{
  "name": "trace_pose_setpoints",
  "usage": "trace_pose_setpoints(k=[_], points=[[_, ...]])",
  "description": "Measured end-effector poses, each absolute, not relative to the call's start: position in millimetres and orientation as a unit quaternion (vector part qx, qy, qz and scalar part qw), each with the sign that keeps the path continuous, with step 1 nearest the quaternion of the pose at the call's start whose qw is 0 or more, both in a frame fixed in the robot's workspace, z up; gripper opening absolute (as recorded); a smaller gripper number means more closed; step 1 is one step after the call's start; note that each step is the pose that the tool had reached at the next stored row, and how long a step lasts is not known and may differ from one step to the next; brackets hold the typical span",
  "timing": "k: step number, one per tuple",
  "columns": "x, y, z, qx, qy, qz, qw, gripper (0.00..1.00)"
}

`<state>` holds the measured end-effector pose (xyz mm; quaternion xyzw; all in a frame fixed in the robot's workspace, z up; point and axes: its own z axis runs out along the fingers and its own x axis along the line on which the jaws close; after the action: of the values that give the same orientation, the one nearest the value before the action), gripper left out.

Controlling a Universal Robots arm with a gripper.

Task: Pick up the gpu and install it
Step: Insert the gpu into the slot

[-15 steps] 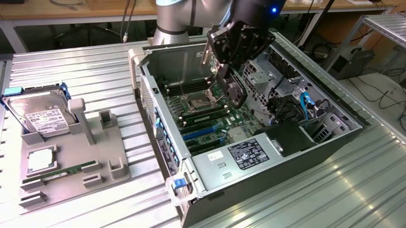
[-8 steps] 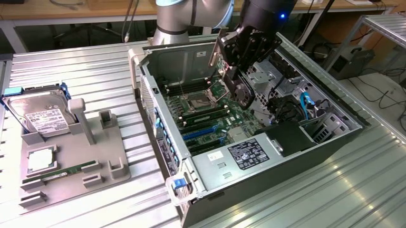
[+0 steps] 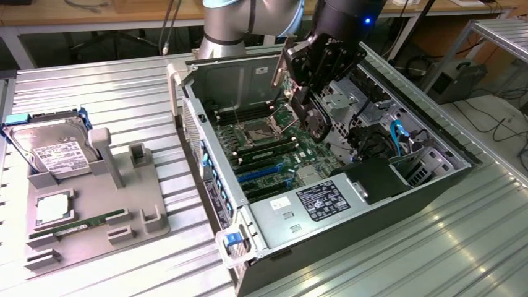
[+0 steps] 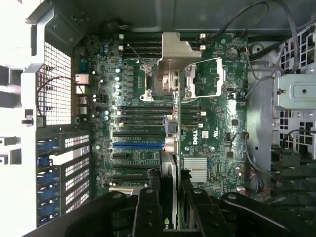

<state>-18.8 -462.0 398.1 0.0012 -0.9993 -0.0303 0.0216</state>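
You are looking at an open computer case lying on a ribbed metal table, with its green motherboard facing up at the hand. Your gripper is hovering directly above that board, and its fingers are pinching the gpu edge-on (the silvery bracket is sitting at the card's end farthest from the fingers). The card is hanging just beneath the hand, over the motherboard. Well off to one side of the gripper, outside the case, a grey tray is carrying a hard drive.
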Motion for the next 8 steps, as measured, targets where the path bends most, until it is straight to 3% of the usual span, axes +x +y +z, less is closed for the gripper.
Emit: trace_pose_setpoints(k=[8], points=[[-18.7,-462.0,398.0,0.016,-0.999,-0.030,0.021,0.26]])
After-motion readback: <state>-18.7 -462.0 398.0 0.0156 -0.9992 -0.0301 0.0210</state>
